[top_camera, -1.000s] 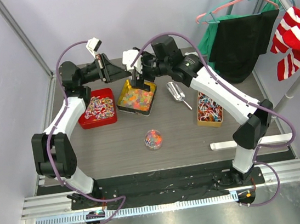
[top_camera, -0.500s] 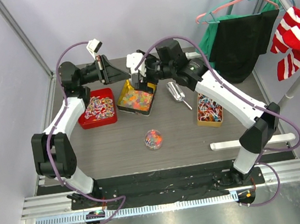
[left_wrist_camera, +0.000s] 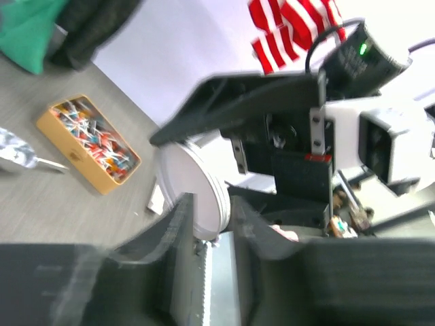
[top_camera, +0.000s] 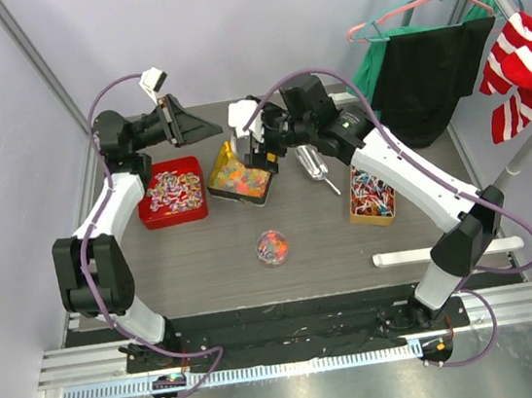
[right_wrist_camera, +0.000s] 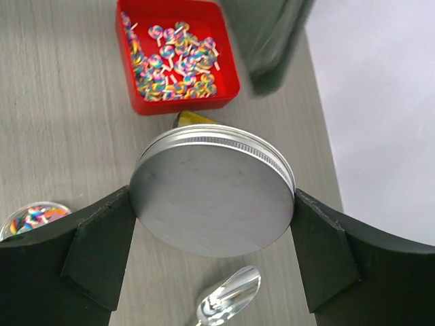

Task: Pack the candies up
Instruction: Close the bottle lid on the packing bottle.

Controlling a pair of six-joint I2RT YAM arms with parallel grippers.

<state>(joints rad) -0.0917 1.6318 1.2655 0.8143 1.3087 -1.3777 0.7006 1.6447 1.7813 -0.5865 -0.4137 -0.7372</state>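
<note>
My right gripper [top_camera: 258,151] is shut on a round silver tin [right_wrist_camera: 212,183], held by its sides above the table; the tin hides most of the yellow tray of glossy gummy candies [top_camera: 241,176]. My left gripper [top_camera: 205,126] is empty and slightly open, in the air at the back left. Wrapped candies fill the red tray [top_camera: 172,192], which also shows in the right wrist view [right_wrist_camera: 173,58]. More candies lie in the orange tray [top_camera: 371,195] and in a small clear round container [top_camera: 272,247].
A metal scoop [top_camera: 313,165] lies on the table between the yellow and orange trays, just below the held tin in the right wrist view [right_wrist_camera: 228,305]. A white bar [top_camera: 440,253] lies at the front right. Clothes on hangers [top_camera: 423,51] hang at the back right.
My left gripper has drawn back to the left, away from the right gripper, with nothing in it. My right gripper has shifted slightly right with the tin.
</note>
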